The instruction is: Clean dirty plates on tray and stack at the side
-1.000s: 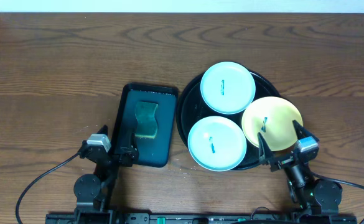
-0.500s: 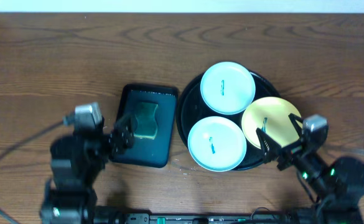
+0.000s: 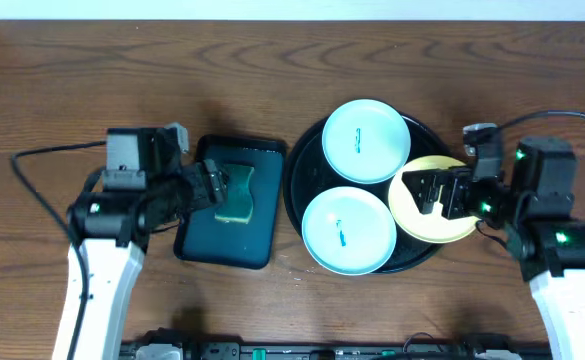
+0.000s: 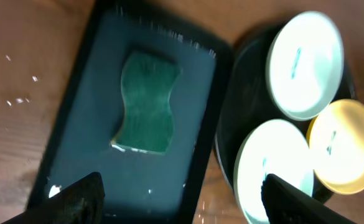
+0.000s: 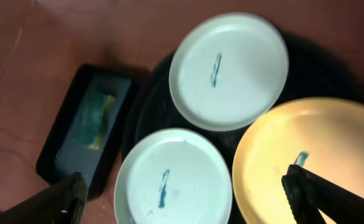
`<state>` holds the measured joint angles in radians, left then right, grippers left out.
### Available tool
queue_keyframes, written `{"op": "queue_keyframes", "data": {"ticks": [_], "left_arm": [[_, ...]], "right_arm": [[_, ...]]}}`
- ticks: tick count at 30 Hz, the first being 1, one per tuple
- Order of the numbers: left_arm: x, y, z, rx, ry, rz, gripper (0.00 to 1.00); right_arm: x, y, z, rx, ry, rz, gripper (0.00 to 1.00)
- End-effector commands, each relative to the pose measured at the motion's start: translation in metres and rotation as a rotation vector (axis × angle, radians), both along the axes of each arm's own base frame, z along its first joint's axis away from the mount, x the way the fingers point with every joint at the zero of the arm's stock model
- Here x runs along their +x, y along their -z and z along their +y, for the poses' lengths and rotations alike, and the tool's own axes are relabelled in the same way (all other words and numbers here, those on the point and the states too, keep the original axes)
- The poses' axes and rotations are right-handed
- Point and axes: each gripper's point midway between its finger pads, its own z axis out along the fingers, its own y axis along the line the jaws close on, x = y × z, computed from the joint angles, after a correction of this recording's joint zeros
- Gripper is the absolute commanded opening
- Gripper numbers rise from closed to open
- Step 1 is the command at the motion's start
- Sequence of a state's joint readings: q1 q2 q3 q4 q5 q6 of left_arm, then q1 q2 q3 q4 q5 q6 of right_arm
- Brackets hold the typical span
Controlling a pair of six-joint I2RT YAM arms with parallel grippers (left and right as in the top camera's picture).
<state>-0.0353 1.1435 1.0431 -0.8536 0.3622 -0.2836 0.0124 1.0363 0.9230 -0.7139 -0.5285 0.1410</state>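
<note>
The round black tray [image 3: 300, 165] holds three plates: a mint-white plate [image 3: 365, 140] at the back, a mint-white plate [image 3: 348, 230] at the front and a pale yellow plate [image 3: 422, 218] at the right, each with a teal smear. My left gripper [image 3: 207, 185] is open and empty over the dark teal rectangular tray. My right gripper [image 3: 432, 192] is open and empty above the yellow plate. The right wrist view shows the back plate [image 5: 228, 71], the front plate [image 5: 172, 180] and the yellow plate [image 5: 294, 155] between open fingers [image 5: 188, 196]. The left wrist fingers [image 4: 185, 199] are spread wide.
A dark teal rectangular tray [image 3: 197, 240] left of the black tray holds a green sponge [image 3: 236, 192], also seen in the left wrist view [image 4: 145, 102]. Bare wood-grain tabletop [image 3: 92, 90] lies around both trays. Cables trail from each arm.
Both arms have lifted from the front table edge and reached forward. The left gripper now hangs over the teal tray, the right over the yellow plate. Plates and sponge have not moved.
</note>
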Motion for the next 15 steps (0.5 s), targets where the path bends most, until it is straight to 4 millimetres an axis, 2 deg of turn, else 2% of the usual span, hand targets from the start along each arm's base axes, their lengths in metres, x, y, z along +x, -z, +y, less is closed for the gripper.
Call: {"op": "queue_keyframes", "data": {"ticks": [1,4,6,8,10,12,15], "left_arm": [[0.006,0.019,0.001,0.028,0.011,0.07,0.72],[0.01,0.047,0.008,0.126,0.0,0.15,0.72],[0.012,0.065,0.004,0.163,0.021,0.201,0.72],[0.016,0.083,-0.001,0.201,0.047,0.244,0.64],[0.02,0.099,-0.008,0.217,0.073,0.27,0.62],[0.023,0.115,-0.014,0.231,0.091,0.3,0.52],[0.021,0.139,-0.006,0.274,0.027,0.387,0.48]], "right_arm": [[-0.002,0.001,0.01,0.036,-0.041,0.03,0.99],[0.0,0.005,0.01,0.035,-0.041,0.044,0.99],[0.001,0.007,0.009,0.032,-0.038,0.053,0.99],[0.001,0.009,0.007,0.02,-0.027,0.058,0.97],[0.001,0.01,0.006,0.016,-0.023,0.062,0.93],[0.001,0.01,0.006,0.019,-0.019,0.067,0.91],[0.0,0.011,0.006,0.031,-0.005,0.083,0.89]]}}
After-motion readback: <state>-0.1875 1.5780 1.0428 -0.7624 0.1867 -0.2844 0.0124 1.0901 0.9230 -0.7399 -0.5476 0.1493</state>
